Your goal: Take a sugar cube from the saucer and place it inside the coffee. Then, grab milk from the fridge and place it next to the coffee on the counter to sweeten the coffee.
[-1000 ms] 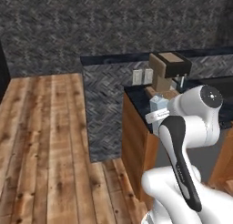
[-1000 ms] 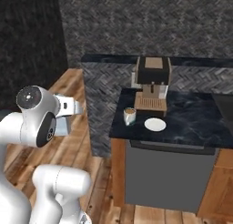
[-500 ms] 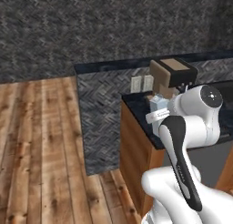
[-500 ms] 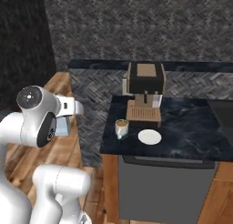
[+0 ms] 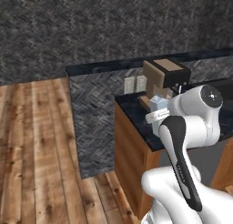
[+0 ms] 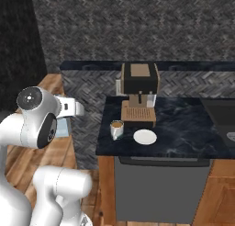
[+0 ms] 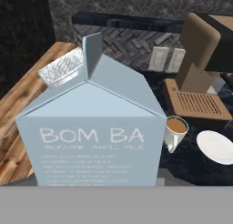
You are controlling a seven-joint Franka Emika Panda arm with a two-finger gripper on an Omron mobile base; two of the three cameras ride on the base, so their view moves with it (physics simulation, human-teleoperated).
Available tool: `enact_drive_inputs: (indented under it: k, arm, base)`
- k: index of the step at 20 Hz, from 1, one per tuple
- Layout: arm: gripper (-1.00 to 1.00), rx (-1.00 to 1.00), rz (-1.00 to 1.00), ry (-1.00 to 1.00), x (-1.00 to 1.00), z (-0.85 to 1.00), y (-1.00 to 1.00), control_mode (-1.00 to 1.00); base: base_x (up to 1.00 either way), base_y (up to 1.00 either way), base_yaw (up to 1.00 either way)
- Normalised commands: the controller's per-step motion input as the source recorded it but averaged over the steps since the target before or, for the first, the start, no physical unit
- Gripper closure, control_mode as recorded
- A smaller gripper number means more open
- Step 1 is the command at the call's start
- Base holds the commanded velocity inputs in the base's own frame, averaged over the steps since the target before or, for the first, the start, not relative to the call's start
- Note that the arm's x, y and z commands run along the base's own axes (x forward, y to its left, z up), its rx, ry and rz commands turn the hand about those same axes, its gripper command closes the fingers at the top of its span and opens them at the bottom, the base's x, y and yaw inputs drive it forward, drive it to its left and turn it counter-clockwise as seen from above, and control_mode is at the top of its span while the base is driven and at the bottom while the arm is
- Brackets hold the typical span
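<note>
Milk carton held in hand, coffee and saucer on counter

Left base view: arm folded close in front of the camera, milk (image 5: 158,103) seen as a pale blue gabled top by the wrist, above the counter (image 5: 136,110) edge. Coffee machine (image 5: 164,78) stands behind it on the dark slab.

Right base view: coffee (image 6: 116,129) sits on the counter's front left part, saucer (image 6: 145,137) just beside it to the right, apart from the mug. Both are in front of the coffee machine's wooden drip tray. Arm is left of the counter, over the wood floor (image 6: 59,147); carton mostly hidden behind the arm (only a pale sliver).

Hand view: milk close up, upright, printed "BOM BA". Fingertips hidden behind the carton, jaws part-way apart and clamped on it. Mug with light-brown liquid lies past the carton's right side, saucer further right.
</note>
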Motion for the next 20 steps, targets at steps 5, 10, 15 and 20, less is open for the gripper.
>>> enact_drive_inputs:
  k: [5, 10, 15, 20]
  arm:
    - [1.0, 0.0, 0.0, 0.0, 0.0, 0.0, 0.0, 1.0]
    - [1.0, 0.0, 0.0, 0.0, 0.0, 0.0, 0.0, 1.0]
    - [1.0, 0.0, 0.0, 0.0, 0.25, -0.01, -0.03, -1.0]
    - [1.0, 0.03, 0.09, -0.03, 0.22, -0.1, -0.44, -1.0]
  base:
    - [0.32, -0.19, -0.08]
    - [0.39, -0.15, -0.01]
    - [0.08, -0.02, 0.0]
    - [0.0, 0.0, 0.0]
